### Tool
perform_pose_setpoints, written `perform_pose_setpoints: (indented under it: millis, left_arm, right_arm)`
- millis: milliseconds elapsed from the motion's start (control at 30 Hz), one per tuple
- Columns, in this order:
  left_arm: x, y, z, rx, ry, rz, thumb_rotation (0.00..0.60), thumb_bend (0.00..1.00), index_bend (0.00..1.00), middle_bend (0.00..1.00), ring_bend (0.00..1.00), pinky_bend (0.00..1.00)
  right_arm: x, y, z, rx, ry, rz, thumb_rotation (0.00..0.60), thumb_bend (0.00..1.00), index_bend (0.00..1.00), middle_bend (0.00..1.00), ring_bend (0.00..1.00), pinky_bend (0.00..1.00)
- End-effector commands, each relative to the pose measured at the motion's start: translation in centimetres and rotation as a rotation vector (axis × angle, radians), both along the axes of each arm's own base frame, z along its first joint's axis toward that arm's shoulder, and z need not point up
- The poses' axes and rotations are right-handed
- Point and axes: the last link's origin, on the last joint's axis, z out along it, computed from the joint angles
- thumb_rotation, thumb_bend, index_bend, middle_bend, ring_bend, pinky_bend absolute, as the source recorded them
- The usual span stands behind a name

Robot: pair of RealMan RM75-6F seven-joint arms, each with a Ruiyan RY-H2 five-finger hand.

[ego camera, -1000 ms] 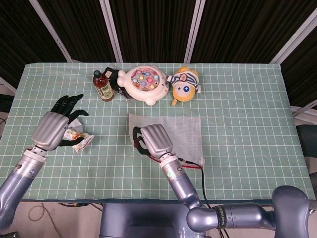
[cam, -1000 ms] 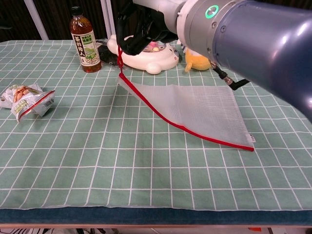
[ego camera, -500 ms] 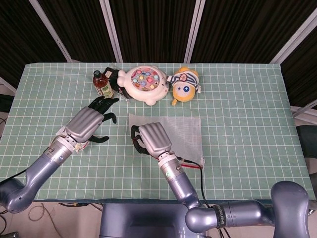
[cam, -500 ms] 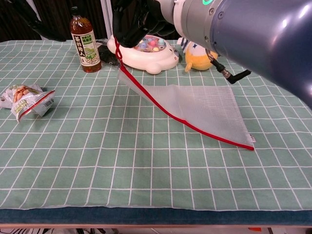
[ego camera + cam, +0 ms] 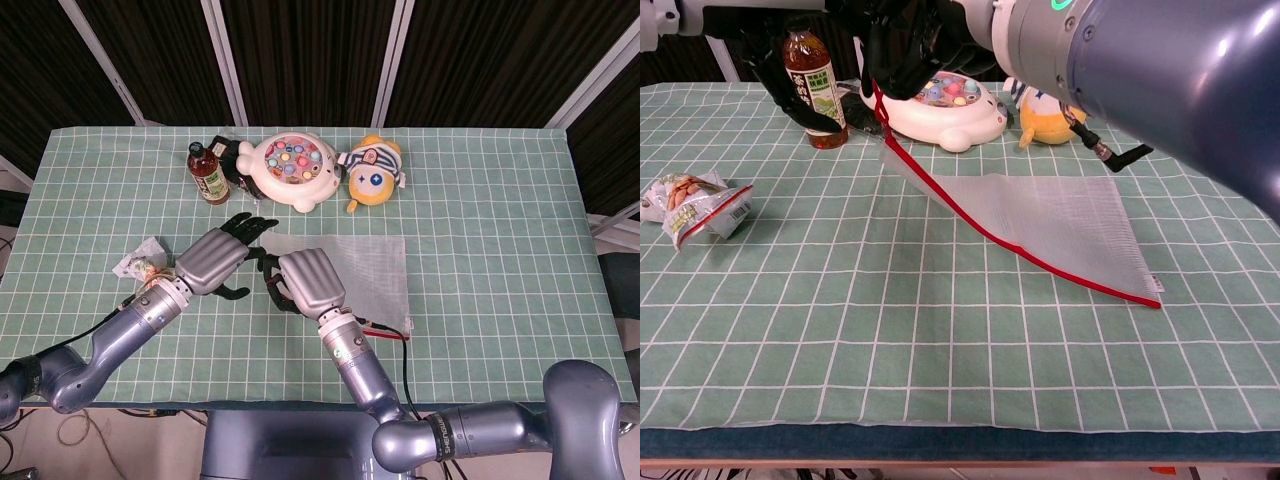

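Observation:
A white mesh pouch (image 5: 355,265) with a red zipper edge lies at the middle of the table. My right hand (image 5: 310,280) grips its red edge at the left corner and holds that corner raised off the cloth; in the chest view the right hand (image 5: 915,45) is at the top, with the pouch (image 5: 1055,225) sloping down to the right. My left hand (image 5: 220,260) hovers just left of the right hand, fingers spread and holding nothing. The left hand's dark fingers (image 5: 800,100) cross in front of the bottle. A snack packet (image 5: 143,263) lies on the cloth left of the left hand.
At the back of the green checked tablecloth (image 5: 500,200) stand a brown tea bottle (image 5: 207,172), a round fishing-game toy (image 5: 295,170) and a yellow plush (image 5: 370,175). A small dark item (image 5: 236,155) sits between the bottle and the toy. Dark curtains hang behind.
My left hand has swung right, away from the snack packet, to beside the right hand. The packet stays on the table. The right hand still holds the pouch corner raised.

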Motion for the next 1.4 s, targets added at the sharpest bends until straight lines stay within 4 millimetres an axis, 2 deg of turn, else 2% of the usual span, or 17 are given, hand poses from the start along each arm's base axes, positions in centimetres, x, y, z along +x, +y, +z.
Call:
perform_pose_setpoints:
  millis: [33,300,667,833,1400]
  left_arm:
    - [-0.3,0.0,-0.4,-0.007,0.01,0.002,0.6,0.2,0.48,0.03,0.0,0.0]
    - [-0.5,0.0,-1.4,-0.015,0.007,0.012,0.6,0.25,0.5,0.04,0.0,0.0]
    - [0.2,-0.4,-3.1,-0.044,-0.015,0.005,0.6,0.25,0.51,0.04,0.0,0.0]
    - [0.4,-0.5,-3.7,-0.054,-0.028,0.009,0.6,0.31,0.53,0.04,0.0,0.0]
    - [0.4,-0.6,-4.3,-0.053,-0.051,0.027,0.6,0.34,0.55,0.04,0.0,0.0]
  right_arm:
    - [0.0,0.0,0.0,0.0,0.0,-0.002,0.6,0.6,0.62,1.0,1.0,0.98]
    - [0.0,0.1,-0.1,0.004,0.001,0.0,0.6,0.6,0.62,1.0,1.0,0.98]
    - [0.1,0.3,-0.1,0.004,0.003,0.002,0.6,0.6,0.63,1.0,1.0,0.98]
    - [0.0,0.3,0.0,0.003,0.005,0.0,0.6,0.6,0.63,1.0,1.0,0.98]
    - [-0.1,0.4,-0.3,0.01,0.004,-0.003,0.6,0.61,0.63,1.0,1.0,0.98]
